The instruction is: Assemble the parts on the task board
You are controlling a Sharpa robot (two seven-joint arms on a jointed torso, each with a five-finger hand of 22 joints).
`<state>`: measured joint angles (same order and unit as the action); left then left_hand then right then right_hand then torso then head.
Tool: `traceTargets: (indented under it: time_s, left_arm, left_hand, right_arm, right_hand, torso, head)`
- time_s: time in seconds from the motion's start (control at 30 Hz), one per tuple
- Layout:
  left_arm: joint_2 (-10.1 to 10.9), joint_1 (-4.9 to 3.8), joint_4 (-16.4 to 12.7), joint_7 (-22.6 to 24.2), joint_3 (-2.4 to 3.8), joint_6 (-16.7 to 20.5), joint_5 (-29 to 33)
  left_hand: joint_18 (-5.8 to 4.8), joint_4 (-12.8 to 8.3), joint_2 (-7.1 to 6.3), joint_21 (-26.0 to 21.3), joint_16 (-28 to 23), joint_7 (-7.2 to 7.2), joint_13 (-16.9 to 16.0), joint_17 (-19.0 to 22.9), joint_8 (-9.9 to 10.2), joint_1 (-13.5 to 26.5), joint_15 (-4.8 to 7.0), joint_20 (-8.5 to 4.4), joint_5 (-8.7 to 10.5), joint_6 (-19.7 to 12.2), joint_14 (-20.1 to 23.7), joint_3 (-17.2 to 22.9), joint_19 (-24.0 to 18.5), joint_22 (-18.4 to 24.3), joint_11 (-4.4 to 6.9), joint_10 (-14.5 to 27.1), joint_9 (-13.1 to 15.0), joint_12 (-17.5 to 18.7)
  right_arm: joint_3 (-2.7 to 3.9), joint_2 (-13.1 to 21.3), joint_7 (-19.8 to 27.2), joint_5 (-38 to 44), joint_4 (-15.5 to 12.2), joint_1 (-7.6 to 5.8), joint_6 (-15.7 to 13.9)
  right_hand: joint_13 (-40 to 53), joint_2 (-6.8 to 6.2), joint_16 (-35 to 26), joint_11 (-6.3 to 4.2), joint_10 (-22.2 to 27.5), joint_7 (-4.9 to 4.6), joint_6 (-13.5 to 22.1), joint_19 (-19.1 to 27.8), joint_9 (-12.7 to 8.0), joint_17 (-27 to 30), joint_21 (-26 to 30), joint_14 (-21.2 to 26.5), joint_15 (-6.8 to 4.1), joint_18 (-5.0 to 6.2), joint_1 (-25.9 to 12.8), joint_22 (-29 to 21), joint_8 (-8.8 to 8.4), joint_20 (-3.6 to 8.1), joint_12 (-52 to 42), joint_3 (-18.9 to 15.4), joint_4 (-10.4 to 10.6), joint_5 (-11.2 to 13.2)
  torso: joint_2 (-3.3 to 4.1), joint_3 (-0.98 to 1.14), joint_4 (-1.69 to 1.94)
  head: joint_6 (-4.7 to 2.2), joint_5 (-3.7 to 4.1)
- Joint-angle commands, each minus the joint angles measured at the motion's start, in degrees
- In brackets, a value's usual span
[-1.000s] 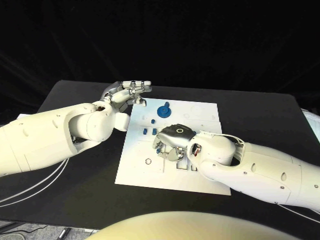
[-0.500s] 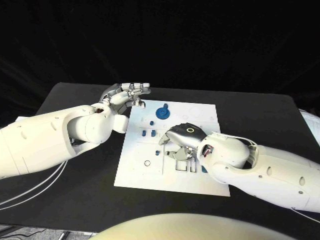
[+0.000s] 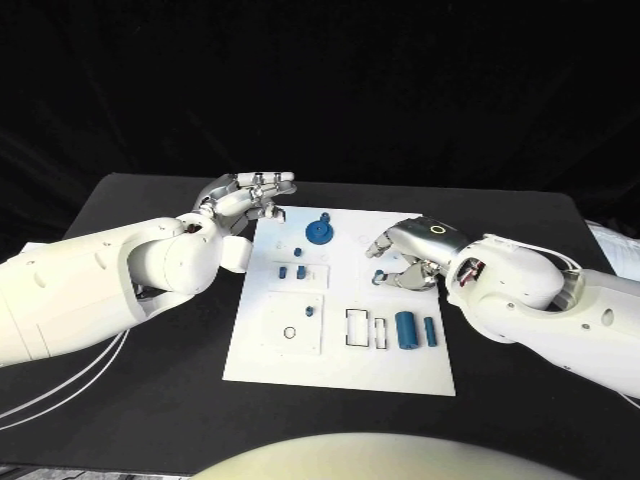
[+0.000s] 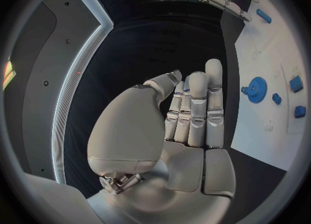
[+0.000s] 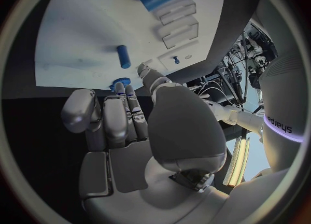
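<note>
1. Two hands hover over the white board: left hand at upper left, fingers together, holding nothing.
2. Right hand at centre right, fingers curled, empty.
3. Blue gear and blue cylinder lie on the board.

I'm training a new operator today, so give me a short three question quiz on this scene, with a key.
1. True or false: the blue gear stands near the far end of the task board.
2. Which robot hand is over the board?
A. the left robot hand
B. the right robot hand
C. neither
3. Fill in: beside the outlined slots lie two blue ___ side by side.

Key
1. True.
2. B. It hovers at the board's right edge, holding nothing that shows; the left hangs off the far left corner.
3. Cylinders.
</note>
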<state>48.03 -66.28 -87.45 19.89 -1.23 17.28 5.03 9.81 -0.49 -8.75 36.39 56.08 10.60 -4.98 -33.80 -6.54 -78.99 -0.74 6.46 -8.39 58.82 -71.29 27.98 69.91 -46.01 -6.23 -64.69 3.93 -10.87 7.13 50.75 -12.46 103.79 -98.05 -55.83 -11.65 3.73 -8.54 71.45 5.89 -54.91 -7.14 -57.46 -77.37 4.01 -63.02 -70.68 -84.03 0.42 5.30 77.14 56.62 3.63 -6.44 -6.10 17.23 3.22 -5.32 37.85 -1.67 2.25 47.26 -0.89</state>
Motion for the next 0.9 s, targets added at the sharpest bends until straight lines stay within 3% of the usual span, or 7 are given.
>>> traceTargets:
  time_s: [0.03,0.27,0.47,0.7,0.9]
  left_arm:
    - [0.0,0.0,-0.2,0.2,0.04,-1.2,0.0]
    - [-0.1,0.0,-0.1,0.2,0.03,-1.2,0.0]
    - [-0.1,0.01,-0.1,0.1,0.03,-1.2,0.0]
    - [-0.1,0.01,-0.1,0.0,0.03,-1.2,0.0]
    - [0.0,0.01,-0.1,-0.1,0.03,-1.2,-0.1]
  left_hand:
    - [0.6,0.0,0.09,-0.2,-0.2,-0.01,0.0,0.1,-0.1,0.3,-0.21,-0.03,-0.02,-0.3,0.3,-0.4,-0.3,0.1,0.06,0.4,-0.1,-0.1]
    - [0.6,0.0,0.09,-0.2,-0.2,-0.01,0.0,0.1,-0.1,0.3,-0.21,-0.03,-0.02,-0.3,0.3,-0.4,-0.3,0.1,0.06,0.4,-0.1,-0.1]
    - [0.6,0.0,0.09,-0.2,-0.2,-0.01,0.0,0.1,-0.1,0.3,-0.21,-0.03,-0.02,-0.3,0.3,-0.4,-0.3,0.1,0.06,0.4,-0.1,-0.1]
    - [0.6,0.0,0.09,-0.2,-0.2,-0.01,0.0,0.1,-0.1,0.3,-0.21,-0.03,-0.02,-0.3,0.3,-0.4,-0.3,0.1,0.06,0.4,-0.1,-0.1]
    - [0.61,0.0,0.14,-0.3,-0.2,-0.02,0.0,0.1,-0.2,0.2,-0.22,-0.01,-0.04,-0.3,0.3,-0.4,-0.3,0.1,0.07,0.5,-0.1,-0.2]
  right_arm:
    - [0.03,0.1,-0.7,0.2,0.6,-0.07,2.6]
    - [-0.02,-0.8,-0.5,1.2,1.5,0.18,3.9]
    - [-0.21,-2.0,-0.7,1.9,2.5,0.43,4.6]
    - [-0.41,-3.5,-0.8,2.6,3.7,0.55,4.8]
    - [-0.5,-4.0,-1.0,2.9,4.0,0.58,5.5]
  right_hand:
    - [0.0,-0.16,0.2,-0.1,0.7,0.54,0.1,-0.6,-0.1,-0.1,0.2,-1.4,0.05,1.01,0.6,0.0,-0.03,0.06,-0.4,-0.9,0.3,0.1]
    - [0.1,0.76,0.4,-0.42,-0.1,0.91,-0.3,-0.9,0.0,-0.3,0.1,-1.5,-0.18,0.96,1.6,0.2,0.09,0.25,-1.5,-1.5,0.5,0.1]
    - [0.2,1.92,0.6,-1.0,-2.1,0.64,-0.9,-1.1,0.1,-0.4,0.0,-1.6,-0.73,0.92,2.6,0.5,0.15,0.71,-3.0,-1.3,0.5,0.1]
    - [0.0,3.43,0.7,-1.51,-5.1,0.17,-2.4,-1.4,0.3,-0.5,-0.2,-1.7,-1.15,0.83,3.6,0.8,0.4,1.09,-4.0,0.4,0.4,0.3]
    - [0.1,4.39,0.9,-2.25,-9.9,0.39,-6.0,-1.7,1.0,-0.6,-0.5,-1.8,-1.6,0.74,4.8,1.2,1.56,1.51,-4.6,3.1,-0.3,0.9]
  torso:
    - [-0.02,0.0,-0.08]
    - [-0.08,-0.05,0.01]
    - [-0.02,-0.07,0.02]
    - [-0.02,-0.09,0.1]
    - [-0.03,-0.06,-0.03]
  head:
    - [-0.07,0.0]
    - [-0.19,-0.07]
    - [-0.02,-0.2]
    - [0.12,-0.27]
    - [0.33,-0.38]
